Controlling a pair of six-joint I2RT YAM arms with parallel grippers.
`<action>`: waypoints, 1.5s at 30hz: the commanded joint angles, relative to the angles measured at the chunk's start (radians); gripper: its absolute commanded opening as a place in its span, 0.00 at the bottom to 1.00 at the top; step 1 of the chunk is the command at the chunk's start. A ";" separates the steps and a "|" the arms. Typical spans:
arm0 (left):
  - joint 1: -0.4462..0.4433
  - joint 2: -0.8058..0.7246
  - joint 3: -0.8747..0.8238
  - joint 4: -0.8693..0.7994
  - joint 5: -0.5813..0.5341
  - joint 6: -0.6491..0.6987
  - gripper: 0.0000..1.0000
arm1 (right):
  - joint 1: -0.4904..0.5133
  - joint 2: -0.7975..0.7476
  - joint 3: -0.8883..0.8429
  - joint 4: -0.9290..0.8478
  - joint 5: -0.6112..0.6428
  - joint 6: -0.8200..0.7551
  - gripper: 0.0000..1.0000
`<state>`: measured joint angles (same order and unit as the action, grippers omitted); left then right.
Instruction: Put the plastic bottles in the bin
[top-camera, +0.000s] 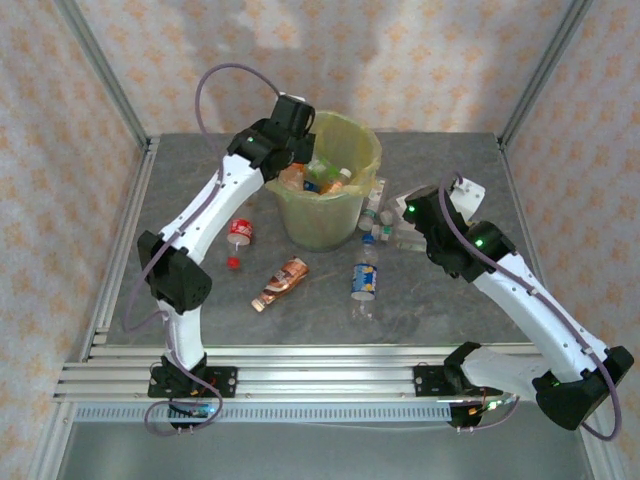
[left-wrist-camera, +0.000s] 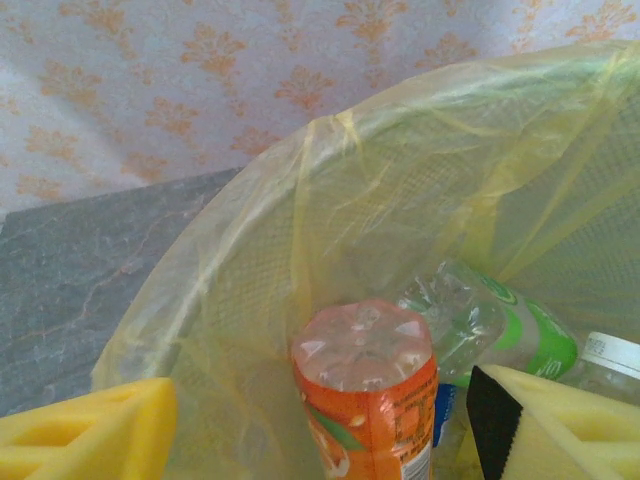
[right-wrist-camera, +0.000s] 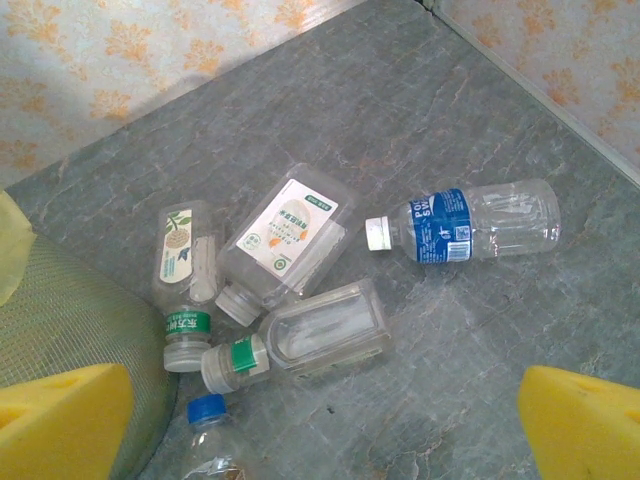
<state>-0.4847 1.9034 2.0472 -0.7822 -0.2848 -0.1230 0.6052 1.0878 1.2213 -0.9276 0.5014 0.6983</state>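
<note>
Top view, bin: the pale-green bin (top-camera: 322, 228), lined with a yellow bag, stands far centre on the worktop (top-camera: 470, 160); I see several bottles already inside.
Top view, left arm: my left end effector (top-camera: 296, 160) hangs over the bin's left rim.
Top view, right arm: my right end effector (top-camera: 402, 218) sits just right of the bin, above a cluster of bottles (top-camera: 385, 222).
Top view, loose bottles: a red-label bottle (top-camera: 240, 230), a brown bottle (top-camera: 281, 283) and a blue-and-yellow-label bottle (top-camera: 365, 280) lie near of the bin, each apart from the others.
Left wrist, grip: the left pads (left-wrist-camera: 85, 430) stand wide; an orange-label bottle (left-wrist-camera: 365, 400), base up, sits between them inside the bag, touching neither as far as I can see.
Left wrist, bin contents: a green-label bottle (left-wrist-camera: 500, 325) lies just behind it.
Right wrist, grip: the right pads (right-wrist-camera: 60, 420) are wide apart, holding nothing.
Right wrist, bottles: a white-label bottle (right-wrist-camera: 285, 235), a green-banded bottle (right-wrist-camera: 185, 265) and a clear flat bottle (right-wrist-camera: 325, 335) lie huddled by the bin wall; a blue-label bottle (right-wrist-camera: 470, 225) lies beside them; a blue-capped bottle (right-wrist-camera: 210, 430) shows at the frame edge.
</note>
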 joint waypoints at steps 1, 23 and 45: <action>-0.007 -0.117 -0.034 0.016 0.013 -0.031 0.77 | -0.006 0.003 0.016 -0.012 0.013 -0.006 0.99; -0.007 -0.797 -0.854 0.310 0.238 0.012 0.77 | -0.008 0.004 0.001 0.025 0.006 -0.029 0.99; -0.186 -0.775 -1.342 0.436 0.286 0.022 0.81 | -0.013 -0.008 0.002 0.026 -0.007 -0.026 0.99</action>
<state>-0.6476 1.0828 0.7269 -0.4141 0.0452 -0.1032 0.5987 1.0893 1.2213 -0.8925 0.4896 0.6762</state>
